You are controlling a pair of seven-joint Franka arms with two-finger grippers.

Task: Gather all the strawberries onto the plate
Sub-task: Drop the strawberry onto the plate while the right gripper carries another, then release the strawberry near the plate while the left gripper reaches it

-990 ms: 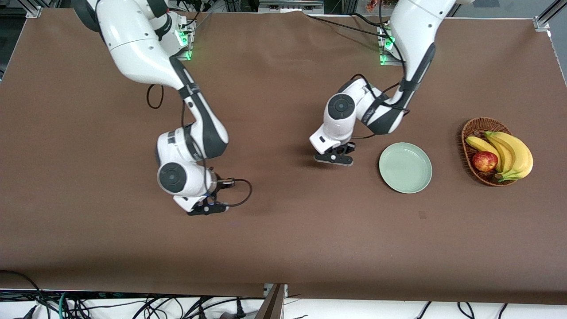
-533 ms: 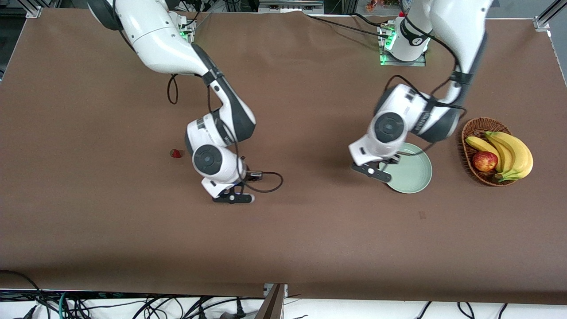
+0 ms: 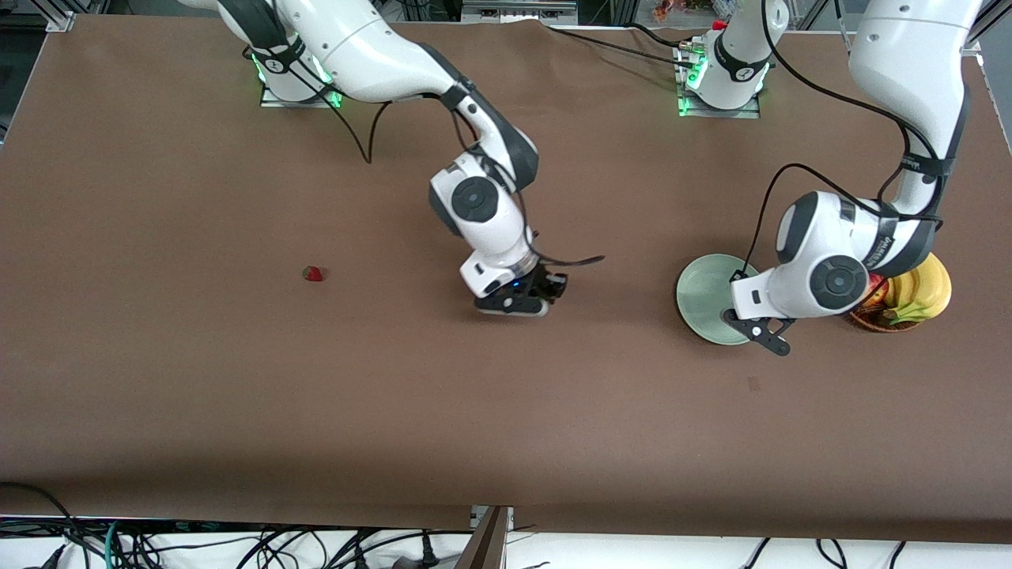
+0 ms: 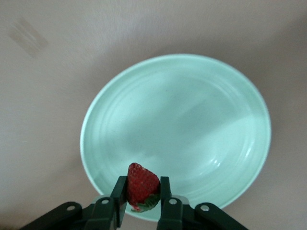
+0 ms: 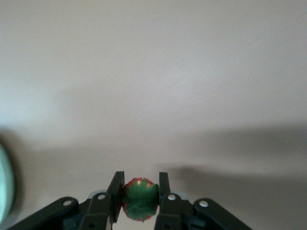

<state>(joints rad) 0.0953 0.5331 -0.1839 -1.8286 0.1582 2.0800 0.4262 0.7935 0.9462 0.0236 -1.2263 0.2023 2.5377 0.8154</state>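
The pale mint-green plate point(image 3: 700, 294) lies toward the left arm's end of the table. My left gripper point(image 3: 761, 335) hangs over the plate's rim. In the left wrist view it point(image 4: 143, 192) is shut on a red strawberry point(image 4: 142, 184) above the plate point(image 4: 182, 124). My right gripper point(image 3: 518, 304) is over the table's middle. In the right wrist view it point(image 5: 139, 196) is shut on a second strawberry point(image 5: 140, 199), green cap toward the camera. A third strawberry point(image 3: 315, 274) lies on the cloth toward the right arm's end.
A wicker basket point(image 3: 876, 322) with bananas point(image 3: 931, 286) stands beside the plate at the left arm's end, mostly hidden by the left arm. The table is covered in brown cloth point(image 3: 237, 411). A sliver of the plate point(image 5: 4, 184) shows in the right wrist view.
Both arms have swung toward the left arm's end. The left gripper moved from the table's middle to over the plate. The right gripper moved away from the lone strawberry to the middle.
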